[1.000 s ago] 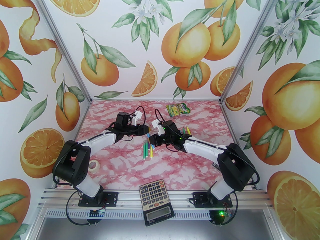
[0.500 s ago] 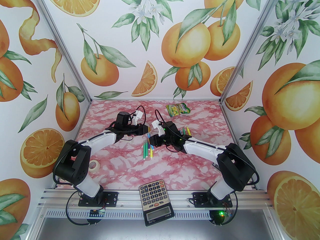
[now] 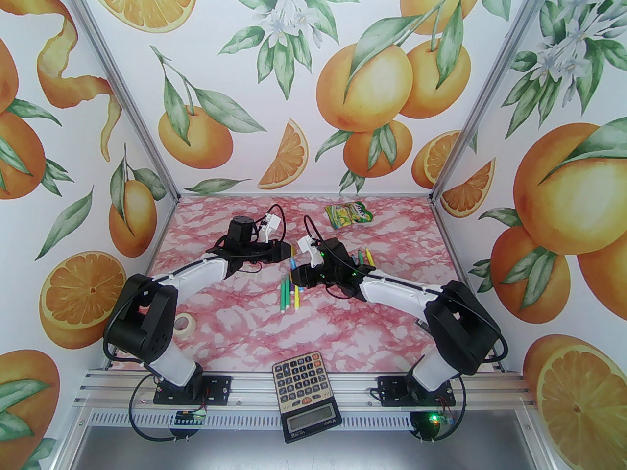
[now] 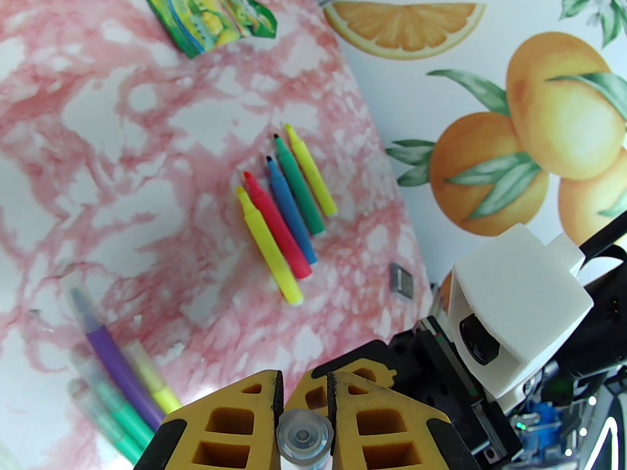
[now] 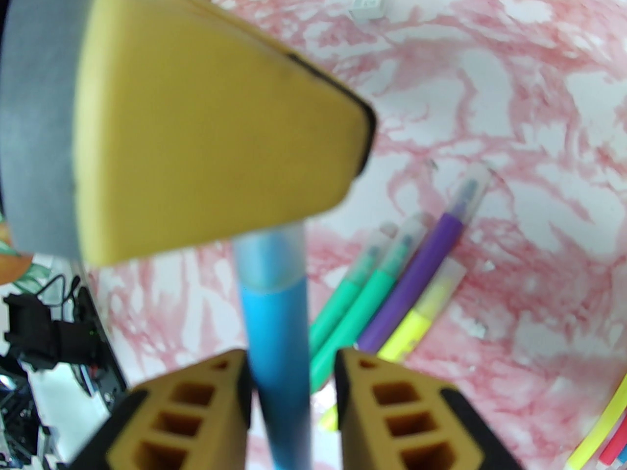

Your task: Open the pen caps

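So far five uncapped pens (image 4: 286,213) lie to the right, four capped pens (image 5: 392,287) lie mid-table, and the left gripper (image 4: 304,390) pinches the cap (image 4: 303,436) of the blue pen (image 5: 277,336) while the right gripper (image 5: 293,360) brackets its barrel, jaws apart.

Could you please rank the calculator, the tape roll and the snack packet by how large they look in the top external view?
Calculator, clearly largest.
Snack packet, though farther back.
Tape roll, smallest.

Pens (image 3: 290,294) between calculator (image 3: 304,394) and packet (image 3: 349,215)
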`<action>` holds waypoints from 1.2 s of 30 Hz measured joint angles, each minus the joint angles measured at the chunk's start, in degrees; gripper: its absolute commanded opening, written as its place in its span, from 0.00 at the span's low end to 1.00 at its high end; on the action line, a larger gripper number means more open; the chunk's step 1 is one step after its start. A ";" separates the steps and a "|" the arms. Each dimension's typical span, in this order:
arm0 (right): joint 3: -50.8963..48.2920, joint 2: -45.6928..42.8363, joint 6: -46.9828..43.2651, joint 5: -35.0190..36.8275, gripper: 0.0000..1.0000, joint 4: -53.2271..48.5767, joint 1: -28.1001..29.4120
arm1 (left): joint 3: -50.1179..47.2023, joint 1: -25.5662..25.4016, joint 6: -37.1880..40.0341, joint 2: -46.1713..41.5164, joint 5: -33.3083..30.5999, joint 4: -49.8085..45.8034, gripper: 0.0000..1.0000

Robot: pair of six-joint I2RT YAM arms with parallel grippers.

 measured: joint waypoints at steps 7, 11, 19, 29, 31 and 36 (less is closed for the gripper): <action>-0.07 0.00 -0.79 -0.04 0.15 0.00 0.13 | 0.00 0.02 -0.35 0.00 0.11 -0.02 0.00; -0.50 -0.11 -1.70 -0.04 0.11 0.22 0.13 | 0.00 0.22 -0.44 0.00 0.09 -0.13 0.00; -2.67 -3.37 -4.28 0.44 0.04 0.63 0.11 | 0.00 1.57 -3.17 -0.22 3.28 -0.68 0.00; -4.13 -4.81 -6.93 1.57 0.03 2.84 0.35 | -0.11 2.99 -5.40 -1.27 4.85 -2.38 0.00; -4.44 -5.03 -7.30 1.79 0.02 3.06 0.37 | -0.11 3.15 -5.86 -1.27 5.07 -2.62 0.00; -5.03 -5.99 -8.46 2.40 0.02 3.08 0.37 | -0.13 3.30 -6.34 -1.29 5.79 -2.71 0.00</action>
